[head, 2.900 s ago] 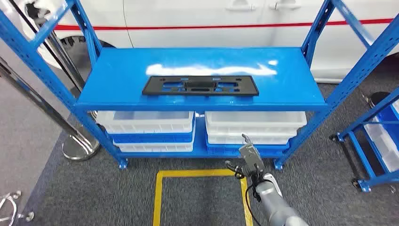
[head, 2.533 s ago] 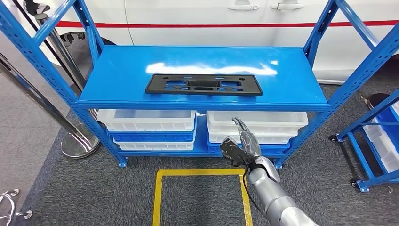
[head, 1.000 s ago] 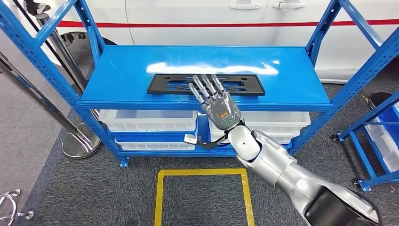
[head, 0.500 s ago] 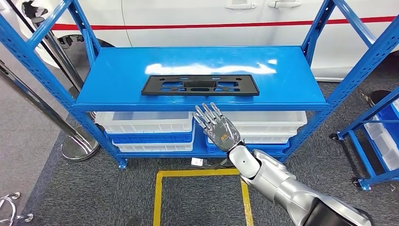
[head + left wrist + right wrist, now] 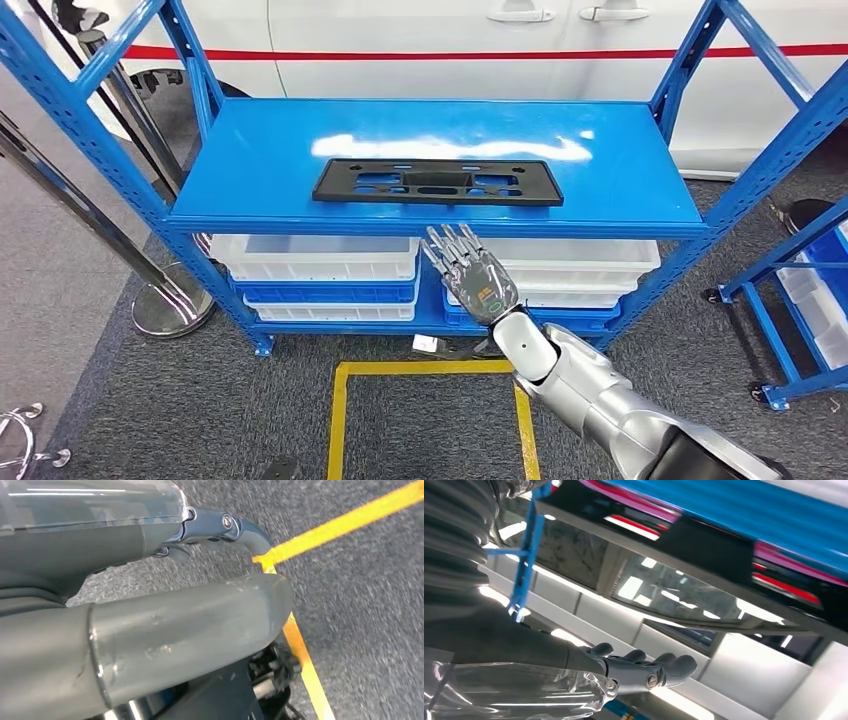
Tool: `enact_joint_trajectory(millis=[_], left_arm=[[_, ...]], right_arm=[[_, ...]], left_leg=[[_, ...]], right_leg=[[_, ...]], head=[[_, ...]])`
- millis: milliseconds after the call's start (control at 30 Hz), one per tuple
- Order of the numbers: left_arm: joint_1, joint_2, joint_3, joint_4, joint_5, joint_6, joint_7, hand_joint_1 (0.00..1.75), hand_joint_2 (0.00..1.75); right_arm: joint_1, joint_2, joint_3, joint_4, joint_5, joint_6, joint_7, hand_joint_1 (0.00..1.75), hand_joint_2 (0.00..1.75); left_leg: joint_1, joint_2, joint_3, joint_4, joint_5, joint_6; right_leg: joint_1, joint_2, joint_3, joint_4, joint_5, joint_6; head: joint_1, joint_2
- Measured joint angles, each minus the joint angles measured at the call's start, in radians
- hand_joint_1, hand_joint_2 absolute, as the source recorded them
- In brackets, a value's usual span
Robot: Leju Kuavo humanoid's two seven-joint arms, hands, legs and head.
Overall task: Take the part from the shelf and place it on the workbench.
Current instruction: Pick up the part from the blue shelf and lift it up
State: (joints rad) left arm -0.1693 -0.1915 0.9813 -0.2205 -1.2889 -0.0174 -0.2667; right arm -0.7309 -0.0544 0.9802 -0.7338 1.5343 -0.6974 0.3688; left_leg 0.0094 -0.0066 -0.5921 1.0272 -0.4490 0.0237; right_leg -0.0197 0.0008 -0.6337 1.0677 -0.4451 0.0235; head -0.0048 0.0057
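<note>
A flat black rectangular part [image 5: 437, 182] with cut-outs lies on the top board of the blue shelf [image 5: 620, 185], near its front edge. My right hand [image 5: 470, 272] is raised in front of the shelf, just below that front edge and a little right of the part's middle. Its fingers are spread and point up, and it holds nothing. In the right wrist view the right hand [image 5: 624, 672] is empty under the blue shelf board [image 5: 774, 515]. My left hand [image 5: 220, 527] hangs over the carpet with its fingers extended and nothing in them.
White and blue bins [image 5: 315, 262] fill the lower level of the shelf. A white car [image 5: 450, 40] stands behind it. A yellow tape square [image 5: 336, 420] marks the carpet in front. A chrome post base [image 5: 170, 310] stands at the left, another blue rack [image 5: 800, 290] at the right.
My right arm rose from low by the floor until the hand was over the part one second ago. The hand then dropped back below the shelf's front edge. The part has not moved.
</note>
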Motion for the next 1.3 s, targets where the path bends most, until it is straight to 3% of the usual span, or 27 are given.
enact_joint_trajectory(millis=[100, 167, 200, 267, 333, 367, 400, 467, 500, 533, 633, 700, 800, 933, 1000, 1033, 1067, 1133, 1167, 1233, 1300], left_arm=[[0.000, 0.000, -0.002, 0.000, 0.001, 0.000, -0.001, 0.00, 0.00], [0.000, 0.000, -0.002, 0.000, 0.001, 0.000, -0.002, 0.00, 0.00], [0.000, 0.000, -0.003, 0.000, 0.001, 0.000, -0.002, 0.00, 0.00], [0.000, 0.000, -0.004, 0.000, 0.001, 0.000, -0.003, 0.00, 0.00], [0.003, 0.000, -0.004, 0.000, 0.001, 0.000, -0.003, 0.00, 0.00], [0.004, 0.000, -0.004, 0.000, 0.001, 0.000, -0.003, 0.00, 0.00], [0.004, 0.000, -0.004, 0.000, 0.001, 0.000, -0.003, 0.00, 0.00], [0.003, 0.000, -0.005, 0.000, 0.001, 0.000, -0.003, 0.00, 0.00], [0.001, 0.000, -0.006, 0.000, 0.001, 0.000, -0.003, 0.00, 0.00], [0.001, 0.000, -0.006, 0.000, 0.002, 0.000, -0.003, 0.00, 0.00], [0.002, 0.000, -0.007, 0.000, 0.003, 0.001, -0.002, 0.00, 0.00], [0.001, 0.000, -0.008, 0.000, 0.003, 0.002, -0.004, 0.00, 0.00], [-0.001, 0.000, -0.008, 0.000, 0.003, 0.002, -0.006, 0.00, 0.00], [-0.001, 0.000, -0.008, 0.000, 0.003, 0.002, -0.006, 0.00, 0.00], [-0.001, -0.001, -0.008, 0.000, 0.003, 0.002, -0.007, 0.00, 0.00], [-0.001, -0.001, -0.008, 0.000, 0.003, 0.002, -0.007, 0.00, 0.00], [-0.002, -0.002, -0.008, 0.000, 0.002, 0.002, -0.008, 0.00, 0.00], [-0.004, -0.003, -0.010, 0.000, -0.002, 0.003, -0.010, 0.00, 0.00], [-0.005, -0.003, -0.012, 0.000, -0.003, 0.004, -0.011, 0.00, 0.00], [-0.006, -0.003, -0.015, 0.000, -0.005, 0.006, -0.012, 0.00, 0.00], [-0.007, -0.003, -0.017, 0.000, -0.005, 0.008, -0.012, 0.00, 0.00]], right_arm=[[0.003, 0.000, -0.010, -0.002, 0.000, -0.001, 0.001, 0.00, 1.75], [0.003, -0.001, -0.015, -0.004, 0.000, -0.001, 0.001, 0.00, 1.75], [0.002, 0.000, -0.016, -0.005, 0.000, -0.001, 0.001, 0.00, 1.75], [0.004, 0.000, -0.017, -0.006, 0.000, -0.001, 0.001, 0.00, 1.75], [0.007, 0.000, -0.017, -0.006, 0.000, -0.001, 0.001, 0.00, 1.75], [0.008, 0.000, -0.017, -0.006, 0.000, -0.001, 0.001, 0.00, 1.75], [0.009, 0.000, -0.018, -0.006, 0.000, -0.001, 0.002, 0.00, 1.75], [0.009, 0.000, -0.019, -0.011, 0.000, -0.001, 0.014, 0.00, 1.75], [0.010, 0.000, -0.021, -0.017, 0.000, -0.001, 0.024, 0.00, 1.75], [0.012, -0.001, -0.024, -0.025, 0.000, -0.001, 0.035, 0.00, 1.75], [0.020, -0.004, -0.038, -0.056, 0.000, -0.001, 0.064, 0.00, 1.75], [0.021, -0.009, -0.048, -0.073, 0.000, -0.001, 0.075, 0.00, 1.75], [0.020, -0.014, -0.054, -0.081, 0.000, -0.001, 0.077, 0.00, 1.75], [0.020, -0.014, -0.054, -0.082, 0.000, -0.001, 0.077, 0.00, 1.75], [0.026, -0.016, -0.057, -0.084, 0.000, -0.001, 0.075, 0.00, 1.75], [0.031, -0.018, -0.061, -0.087, 0.000, -0.001, 0.074, 0.00, 1.75], [0.035, -0.021, -0.067, -0.090, 0.000, -0.001, 0.072, 0.00, 1.75], [0.040, -0.024, -0.077, -0.099, 0.000, -0.001, 0.071, 0.00, 1.75], [0.041, -0.026, -0.080, -0.103, 0.000, -0.002, 0.071, 0.00, 1.75], [0.041, -0.026, -0.086, -0.107, 0.000, -0.002, 0.070, 0.00, 1.75], [0.041, -0.026, -0.091, -0.109, 0.000, -0.002, 0.065, 0.00, 1.75]], left_leg=[[-0.002, 0.000, -0.002, 0.000, -0.002, -0.015], [0.002, 0.001, -0.011, 0.023, -0.021, -0.025], [0.003, 0.001, -0.026, 0.060, -0.045, -0.029], [0.004, 0.001, -0.083, 0.186, -0.107, -0.035], [0.004, 0.001, -0.129, 0.281, -0.134, -0.036], [0.004, 0.001, -0.129, 0.279, -0.120, -0.035], [0.003, 0.001, -0.108, 0.235, -0.088, -0.031], [-0.001, 0.001, -0.041, 0.096, -0.023, -0.018], [-0.003, 0.002, -0.014, 0.040, -0.005, -0.013], [-0.006, 0.002, 0.000, 0.011, -0.001, -0.009], [-0.005, 0.002, 0.007, -0.010, 0.001, 0.000], [0.001, 0.004, 0.014, -0.024, 0.010, 0.010], [0.002, 0.006, 0.016, -0.029, 0.014, 0.016], [0.002, 0.006, 0.016, -0.029, 0.014, 0.016], [0.002, 0.006, 0.015, -0.029, 0.013, 0.016], [0.002, 0.005, 0.015, -0.026, 0.011, 0.015], [0.000, 0.005, 0.013, -0.018, 0.005, 0.010], [-0.003, 0.003, 0.009, -0.005, -0.005, -0.007], [-0.003, 0.004, 0.007, 0.000, -0.011, -0.016], [0.000, 0.004, -0.007, 0.036, -0.036, -0.028], [0.002, 0.005, -0.058, 0.143, -0.089, -0.035]], right_leg=[[0.004, 0.003, 0.006, -0.019, 0.002, -0.016], [0.002, 0.003, 0.009, -0.026, 0.005, -0.030], [0.001, 0.002, 0.011, -0.029, 0.007, -0.036], [0.002, 0.000, 0.012, -0.030, 0.006, -0.043], [0.005, 0.000, 0.012, -0.029, 0.005, -0.045], [0.007, 0.000, 0.013, -0.029, 0.005, -0.045], [0.008, 0.001, 0.014, -0.029, 0.004, -0.045], [0.011, 0.002, 0.017, -0.028, 0.003, -0.043], [0.013, 0.003, 0.017, -0.027, 0.003, -0.040], [0.013, 0.003, 0.016, -0.027, 0.003, -0.035], [0.013, 0.003, 0.016, -0.029, 0.003, -0.019], [0.013, 0.002, 0.000, 0.010, -0.026, -0.009], [0.012, 0.002, -0.033, 0.080, -0.072, -0.003], [0.012, 0.002, -0.036, 0.085, -0.074, -0.002], [0.010, 0.002, -0.074, 0.164, -0.104, 0.001], [0.007, 0.001, -0.078, 0.171, -0.092, 0.004], [0.005, 0.001, -0.065, 0.141, -0.073, 0.004], [0.004, 0.001, -0.007, 0.013, -0.008, -0.007], [0.004, 0.002, 0.009, -0.022, -0.001, -0.018], [0.003, 0.002, 0.013, -0.026, 0.000, -0.034], [0.003, 0.000, 0.017, -0.028, -0.002, -0.042]], head=[[0.000, 0.000], [0.000, 0.000], [0.000, 0.000], [0.000, 0.000], [0.000, 0.000], [0.000, 0.000], [0.000, 0.000], [0.000, 0.000], [0.000, 0.000], [0.000, 0.000], [0.000, 0.000], [0.000, 0.000], [0.000, 0.000], [0.000, 0.000], [0.000, 0.000], [0.000, 0.000], [0.000, 0.000], [0.000, 0.000], [0.000, 0.000], [0.000, 0.000], [0.000, 0.000]])
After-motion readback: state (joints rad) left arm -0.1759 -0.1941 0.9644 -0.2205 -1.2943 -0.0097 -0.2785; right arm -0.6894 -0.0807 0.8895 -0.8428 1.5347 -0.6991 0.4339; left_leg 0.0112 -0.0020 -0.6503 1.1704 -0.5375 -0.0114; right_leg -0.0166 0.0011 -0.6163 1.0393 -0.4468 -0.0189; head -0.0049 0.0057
